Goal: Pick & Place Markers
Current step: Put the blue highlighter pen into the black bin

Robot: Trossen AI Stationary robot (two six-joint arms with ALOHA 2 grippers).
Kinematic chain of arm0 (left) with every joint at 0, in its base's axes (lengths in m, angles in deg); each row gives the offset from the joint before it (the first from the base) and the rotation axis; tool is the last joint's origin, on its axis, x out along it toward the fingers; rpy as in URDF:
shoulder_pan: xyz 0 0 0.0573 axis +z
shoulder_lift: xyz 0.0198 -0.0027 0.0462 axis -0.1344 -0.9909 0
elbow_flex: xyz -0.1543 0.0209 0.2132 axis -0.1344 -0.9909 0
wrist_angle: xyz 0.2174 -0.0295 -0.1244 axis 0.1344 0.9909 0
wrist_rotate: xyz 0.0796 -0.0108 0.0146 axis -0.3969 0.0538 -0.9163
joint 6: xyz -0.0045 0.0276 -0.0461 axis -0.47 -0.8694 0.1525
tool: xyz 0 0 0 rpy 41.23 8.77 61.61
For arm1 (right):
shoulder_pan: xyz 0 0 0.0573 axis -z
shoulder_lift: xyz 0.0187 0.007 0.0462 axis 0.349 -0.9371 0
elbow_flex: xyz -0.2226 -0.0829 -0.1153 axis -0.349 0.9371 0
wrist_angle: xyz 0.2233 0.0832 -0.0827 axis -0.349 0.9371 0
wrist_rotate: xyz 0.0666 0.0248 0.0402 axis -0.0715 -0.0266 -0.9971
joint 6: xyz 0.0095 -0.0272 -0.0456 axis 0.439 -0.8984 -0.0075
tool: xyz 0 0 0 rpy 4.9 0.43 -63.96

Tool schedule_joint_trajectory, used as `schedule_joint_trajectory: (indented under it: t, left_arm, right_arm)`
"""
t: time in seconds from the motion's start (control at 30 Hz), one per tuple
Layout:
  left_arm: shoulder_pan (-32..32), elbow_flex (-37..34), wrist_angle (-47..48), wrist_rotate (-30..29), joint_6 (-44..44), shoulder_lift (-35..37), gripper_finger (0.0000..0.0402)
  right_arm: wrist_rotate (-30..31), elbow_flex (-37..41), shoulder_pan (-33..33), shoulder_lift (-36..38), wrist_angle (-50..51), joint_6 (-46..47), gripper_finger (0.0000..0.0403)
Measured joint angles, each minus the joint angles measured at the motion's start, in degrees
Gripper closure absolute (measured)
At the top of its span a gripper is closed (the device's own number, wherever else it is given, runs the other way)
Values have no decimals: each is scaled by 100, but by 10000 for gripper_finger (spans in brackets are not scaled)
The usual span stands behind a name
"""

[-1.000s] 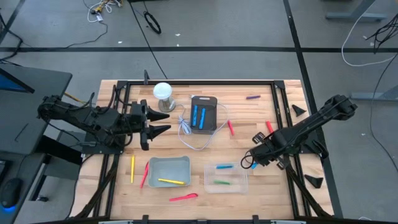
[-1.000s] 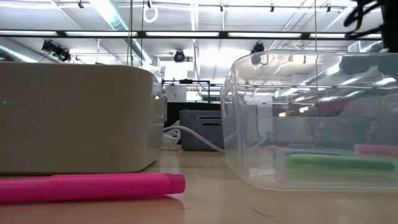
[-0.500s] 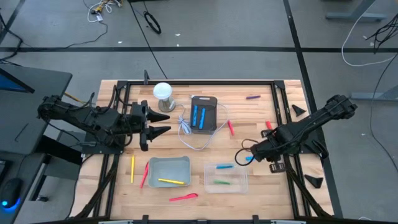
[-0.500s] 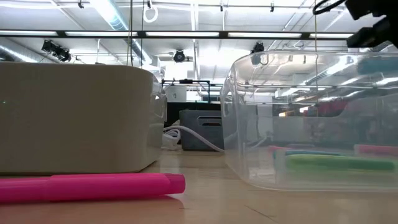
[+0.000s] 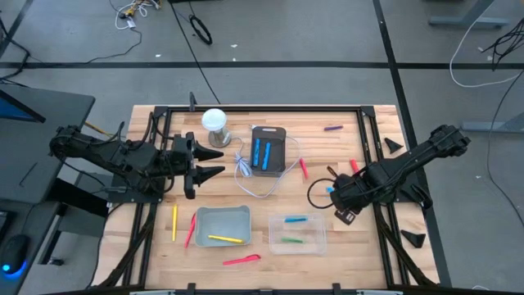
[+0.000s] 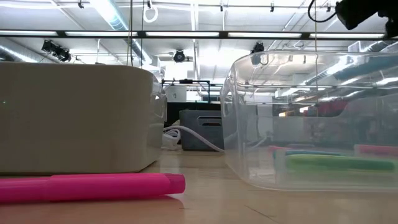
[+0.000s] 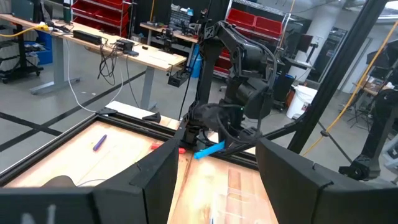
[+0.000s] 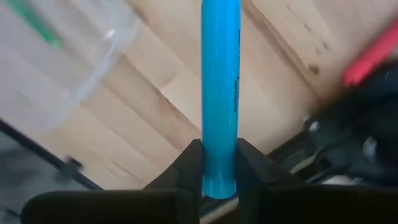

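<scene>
Above the table's right side, our right gripper clenches a blue marker, having swung away from the clear bin; delivery remains undone. Our left gripper waits released.

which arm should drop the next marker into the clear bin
The right arm. Its gripper is shut on a blue marker and hovers just beside the clear bin. The left gripper is open and empty, waiting at the table's far left.
</scene>
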Motion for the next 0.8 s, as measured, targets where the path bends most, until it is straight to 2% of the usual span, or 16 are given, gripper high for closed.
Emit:
schedule_joint_trajectory:
  t: [0.17,0.5,0.67,0.8]
  left_arm:
    - [0,0,0,0,2,0,181]
    - [0,0,-35,-9,1,0,181]
    - [2,0,-42,-15,-85,0,181]
    - [0,0,-42,-20,-87,0,181]
  right_arm:
    - [24,0,4,0,-33,1480,341]
    - [806,0,20,0,-44,3601,341]
    - [895,0,145,0,-57,3942,341]
    - [977,0,387,0,-143,3844,342]
